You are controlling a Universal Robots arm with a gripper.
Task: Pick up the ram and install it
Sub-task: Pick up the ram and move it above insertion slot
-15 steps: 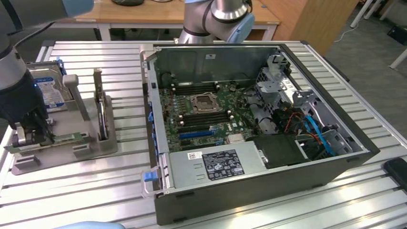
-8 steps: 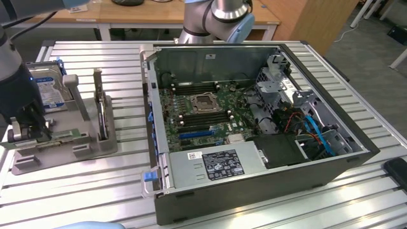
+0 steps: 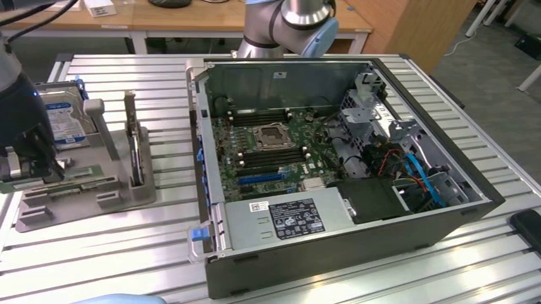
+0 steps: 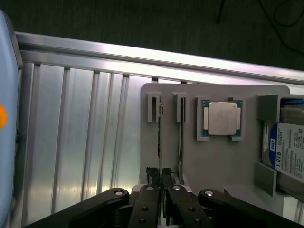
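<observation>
While the open computer case [image 3: 338, 253] takes the exterior view's right, you have the grey tray [image 3: 127, 190] at its left. On it, the hard drive [image 4: 289, 152] reads "WD" and "1.0TB". Your gripper [image 4: 160, 175] is clamped on the ram [image 4: 160, 133], which is lifted out of its slot, just beside a second stick [image 4: 180, 137].

Overall: bright, even overhead room light in the exterior view; the wrist view is dimmer and more contrasty.
Glare: white sheen along the desk [image 4: 142, 57] edge rail and on its slats; the processor [image 4: 222, 118] lid shines pale.
Shadows: soft and short beside the grey holder [image 3: 127, 190]; deeper inside the computer case [image 3: 338, 158].
Dark areas: the floor [image 4: 118, 19] past the desk edge is nearly black; the tool [image 4: 159, 175] shows little surface detail.
</observation>
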